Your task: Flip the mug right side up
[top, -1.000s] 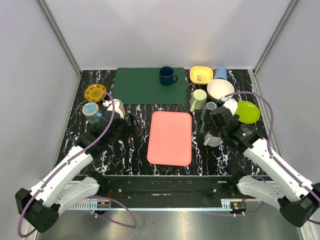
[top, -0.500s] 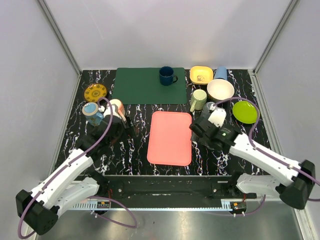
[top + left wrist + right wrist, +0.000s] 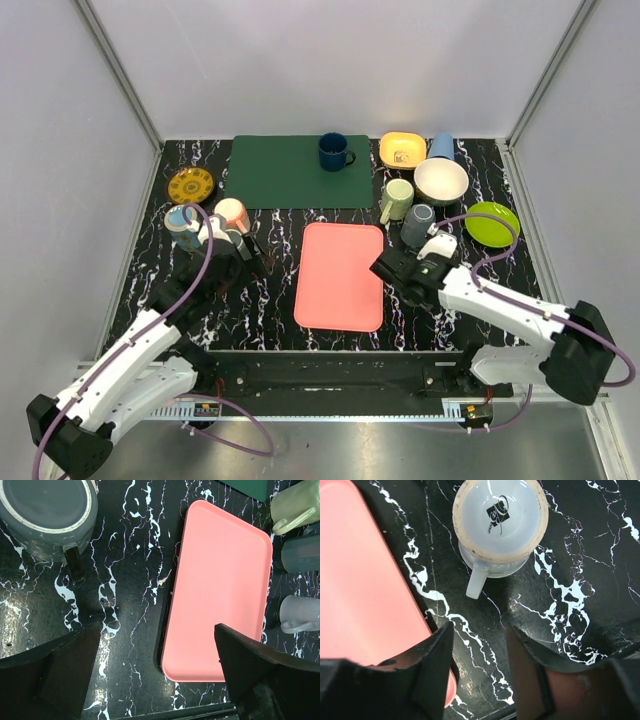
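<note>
Bench (image 3: pixel 260 300): black marble-pattern top inside a white-walled enclosure, crockery along far and right sides.

Task item: white mug (image 3: pixel 500 522) stands inverted on the bench, foot ring and printed logo facing up, rim down. It sits just beside the right long edge of the pink tray (image 3: pixel 365 580), not touching it. Handle (image 3: pixel 476 582) points back toward the right wrist cam.

Right end effector (image 3: pixel 479 650): fingers spread, nothing between them, positioned above the bench short of the mug, gap roughly in line w/ the handle.
Left end effector (image 3: pixel 155 660): also spread and empty, well apart from the mug on the tray's other side.

Assessment: step in hand is approach for grasp; task not yet started.

Recommendations:
- Advance so the fingers straddle the mug body, not only the handle; a thin handle prob. lets the mug swing.
- Glazed wall likely slippery; seat pads low and square before clamping.
- Lift clear of bench and tray rim before the half-turn.
- Set down on the foot ring on bare bench, then let go.
</note>
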